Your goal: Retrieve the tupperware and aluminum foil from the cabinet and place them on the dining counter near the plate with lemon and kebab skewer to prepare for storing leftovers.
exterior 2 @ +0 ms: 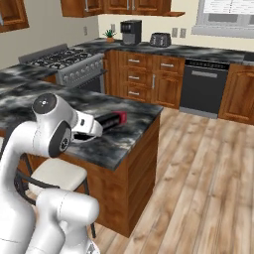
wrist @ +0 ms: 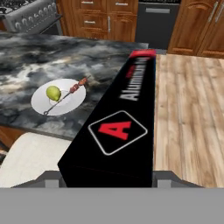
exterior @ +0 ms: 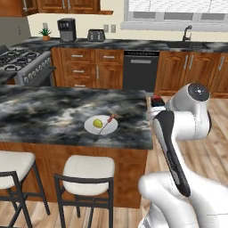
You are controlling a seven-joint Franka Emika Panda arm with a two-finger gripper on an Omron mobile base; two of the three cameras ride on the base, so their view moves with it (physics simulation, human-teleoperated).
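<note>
The aluminum foil [wrist: 122,118], a long black box with a red far end, runs up the middle of the hand view. My gripper [wrist: 107,178] is shut on its near end, one fingertip on each side. The box hangs over the right end of the dining counter [exterior: 44,111], and its red end [exterior 2: 120,117] shows past my forearm. To its left on the marble sits the pale plate [exterior: 91,129] with the lemon [exterior: 97,123] and the kebab skewer [exterior: 107,123]; the hand view shows the plate [wrist: 59,103] too. The tupperware is out of view.
Two white-cushioned stools [exterior: 87,171] [exterior: 13,162] stand along the island's near side. Bare wood floor [exterior 2: 198,163] lies to the island's right. Beyond are the stove [exterior: 26,62], the dishwasher [exterior: 140,71] and shut wall cabinets [exterior: 67,5].
</note>
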